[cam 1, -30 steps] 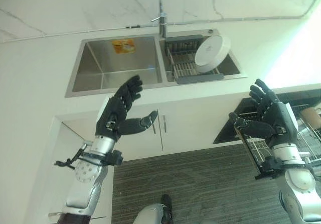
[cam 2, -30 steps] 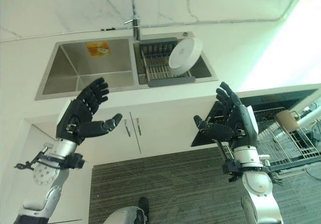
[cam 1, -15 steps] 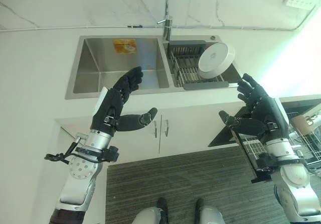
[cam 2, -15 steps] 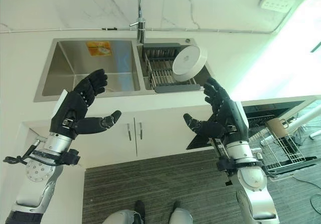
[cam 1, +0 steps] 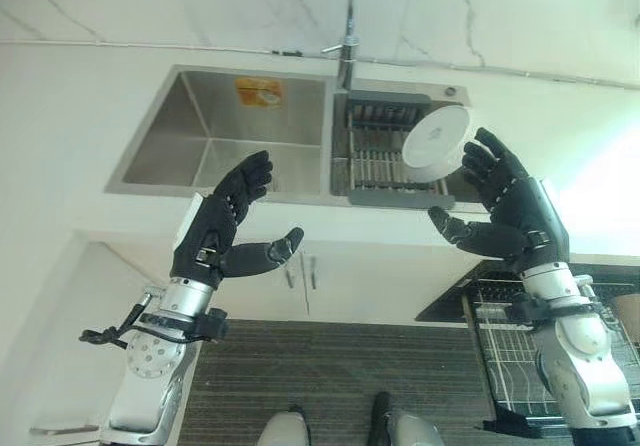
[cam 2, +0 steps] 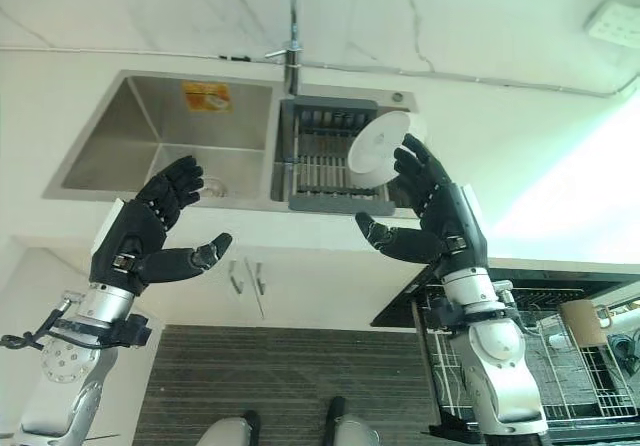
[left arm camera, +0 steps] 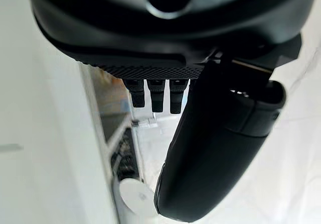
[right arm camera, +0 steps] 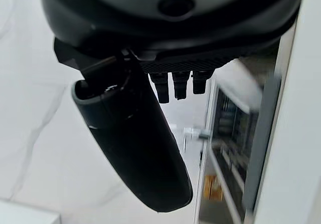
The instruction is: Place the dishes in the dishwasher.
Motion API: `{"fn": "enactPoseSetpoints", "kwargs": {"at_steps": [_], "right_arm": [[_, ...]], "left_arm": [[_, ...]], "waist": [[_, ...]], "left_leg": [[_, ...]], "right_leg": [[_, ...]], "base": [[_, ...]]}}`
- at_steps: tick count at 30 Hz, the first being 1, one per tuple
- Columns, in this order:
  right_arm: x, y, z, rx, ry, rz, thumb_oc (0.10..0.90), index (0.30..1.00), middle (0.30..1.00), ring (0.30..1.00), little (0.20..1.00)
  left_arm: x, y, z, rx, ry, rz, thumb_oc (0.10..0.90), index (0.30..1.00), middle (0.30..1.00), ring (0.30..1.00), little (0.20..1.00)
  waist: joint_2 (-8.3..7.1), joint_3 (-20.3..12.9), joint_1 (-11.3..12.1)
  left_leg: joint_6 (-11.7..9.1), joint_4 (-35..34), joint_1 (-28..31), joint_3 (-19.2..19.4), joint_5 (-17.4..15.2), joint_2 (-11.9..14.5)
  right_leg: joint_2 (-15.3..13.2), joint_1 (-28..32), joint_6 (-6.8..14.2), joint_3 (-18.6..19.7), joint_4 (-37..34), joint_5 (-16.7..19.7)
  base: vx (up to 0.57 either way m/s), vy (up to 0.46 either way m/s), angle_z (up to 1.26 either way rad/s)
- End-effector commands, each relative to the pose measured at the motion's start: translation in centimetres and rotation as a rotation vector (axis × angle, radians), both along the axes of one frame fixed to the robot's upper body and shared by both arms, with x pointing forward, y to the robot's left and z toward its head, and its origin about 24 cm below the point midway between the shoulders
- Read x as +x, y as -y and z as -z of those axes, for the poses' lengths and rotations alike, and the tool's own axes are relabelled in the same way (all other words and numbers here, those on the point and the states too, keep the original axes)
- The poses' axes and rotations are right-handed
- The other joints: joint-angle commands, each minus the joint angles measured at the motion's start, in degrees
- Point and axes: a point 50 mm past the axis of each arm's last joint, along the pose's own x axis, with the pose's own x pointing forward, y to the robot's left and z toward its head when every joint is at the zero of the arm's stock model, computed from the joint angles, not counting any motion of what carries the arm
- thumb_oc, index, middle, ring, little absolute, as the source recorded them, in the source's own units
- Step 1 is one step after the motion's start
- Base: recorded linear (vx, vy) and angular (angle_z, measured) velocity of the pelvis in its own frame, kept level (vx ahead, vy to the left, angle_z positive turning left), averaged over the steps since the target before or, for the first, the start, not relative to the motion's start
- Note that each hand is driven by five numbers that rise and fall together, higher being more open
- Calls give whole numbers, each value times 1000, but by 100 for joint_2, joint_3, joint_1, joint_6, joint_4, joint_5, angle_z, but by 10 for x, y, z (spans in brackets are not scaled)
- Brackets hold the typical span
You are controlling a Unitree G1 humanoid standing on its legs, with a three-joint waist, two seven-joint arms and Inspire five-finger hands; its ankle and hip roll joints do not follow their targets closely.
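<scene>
1. White marble-look counter [cam 1: 90,96] and wall fill the background; both hands are raised in front of it, above the cabinet doors [cam 1: 300,271] and the dark floor [cam 1: 330,386].
2. Next in size is the steel double sink [cam 1: 220,126]. Its empty left basin lies just beyond the left hand, and the tap [cam 1: 347,26] stands at the back, between the two hands.
3. Below the right hand, at the right arm's side, the dishwasher [cam 2: 450,306] is open with its wire rack [cam 2: 560,366] pulled out, probably so that dishes can be lowered in from above.
4. The drain rack [cam 1: 380,151] sits in the right basin, to the inner side of the right hand. It keeps the dish leaning on its edge, which should make the rim easy to take.
5. The right hand [cam 1: 505,211] is spread wide and holds nothing. Its fingertips are just beside the dish, or overlap it in the head views; I cannot tell if they touch.
6. The left hand [cam 1: 222,231] is also spread with the thumb apart, empty, well apart from the dish.
7. The white dish [cam 1: 432,141] is the task's thing, not yet grasped. I judge the reach is the step in hand.
</scene>
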Motion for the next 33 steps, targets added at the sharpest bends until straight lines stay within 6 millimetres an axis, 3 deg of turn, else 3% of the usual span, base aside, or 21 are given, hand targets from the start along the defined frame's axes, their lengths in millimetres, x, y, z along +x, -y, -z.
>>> {"fn": "enactPoseSetpoints", "kwargs": {"at_steps": [1, 4, 7, 10, 16, 20, 25, 27, 29, 30, 32, 33], "right_arm": [[-8, 6, -44, -19, 221, -30, 800, 900, 900, 900, 900], [-7, 6, -40, -36, 212, -34, 800, 900, 900, 900, 900], [-5, 6, -36, -19, 188, -26, 800, 900, 900, 900, 900], [-4, 3, -35, -27, 195, -17, 800, 900, 900, 900, 900], [-6, -1, -29, 16, 208, -22, 800, 900, 900, 900, 900], [-4, 0, -29, 43, 211, -2, 800, 900, 900, 900, 900], [-2, -1, -29, 78, 210, 12, 800, 900, 900, 900, 900], [-3, 1, -27, 99, 206, 22, 800, 900, 900, 900, 900], [-3, 3, -25, 119, 201, 29, 800, 900, 900, 900, 900], [-3, 4, -25, 142, 201, 34, 800, 900, 900, 900, 900], [0, 4, -27, 171, 206, 43, 800, 900, 900, 900, 900], [1, 6, -30, 193, 217, 58, 800, 900, 900, 900, 900]], "left_arm": [[-6, 5, -44, -55, 261, 65, 800, 900, 900, 900, 900], [-7, 4, -40, -90, 252, 64, 800, 900, 900, 900, 900], [-8, 6, -35, -104, 244, 70, 800, 900, 900, 900, 900], [-6, 10, -36, -107, 253, 84, 800, 900, 900, 900, 900], [4, 15, -40, -52, 281, 87, 800, 900, 900, 900, 900], [9, 17, -44, -62, 280, 97, 800, 900, 900, 900, 900], [10, 23, -42, -27, 275, 105, 800, 900, 900, 900, 900], [10, 22, -42, -9, 280, 101, 800, 900, 900, 900, 900], [11, 21, -44, -14, 284, 96, 800, 900, 900, 900, 900], [10, 21, -46, -16, 295, 91, 800, 900, 900, 900, 900], [9, 21, -49, -14, 313, 89, 800, 900, 900, 900, 900], [7, 21, -50, -20, 329, 82, 800, 900, 900, 900, 900]], "waist": [[114, -600, -114], [72, -548, -113], [186, -487, -144], [311, -462, -164], [292, -502, -210], [272, -424, -232], [362, -345, -233], [324, -335, -259], [244, -336, -261], [179, -331, -243], [141, -322, -212], [147, -366, -189]], "left_leg": [[-99, 296, 173, 278, -41, 468], [-34, 296, 275, 455, 167, 226], [156, 296, 58, 646, -315, -130], [202, 296, -137, 673, -391, -236], [466, 296, 21, 334, -690, -469], [597, 296, 72, 244, -784, -576], [718, 296, 24, 129, -725, -548], [720, 296, 8, 100, -708, -563], [690, 296, 19, 161, -733, -578], [633, 296, 54, 312, -790, -550], [613, 296, 101, 404, -878, -531], [606, 296, 132, 405, -902, -499]], "right_leg": [[-289, -12, 445, 241, 9, -339], [-295, 82, 352, 293, 9, -426], [-231, 157, 436, 258, 9, -413], [-196, 191, 531, 123, 9, -368], [-318, 400, 744, 7, 9, -132], [-451, 390, 825, -56, 9, 171], [-174, 666, 776, -40, 94, 393], [-149, 666, 772, 68, 9, 392], [-320, 557, 765, 153, 9, 213], [-550, 331, 804, 205, 9, 75], [-709, 126, 885, 208, 9, 260], [-672, 119, 900, 254, 9, 58]], "base": [[97, -210, 3], [85, -114, 5], [69, 122, 14], [38, 171, 38], [69, 311, 7], [52, 232, 9], [60, 134, -2], [69, -4, -4], [58, -140, -11], [65, -221, -27], [105, -277, -41], [166, -326, -28]]}}
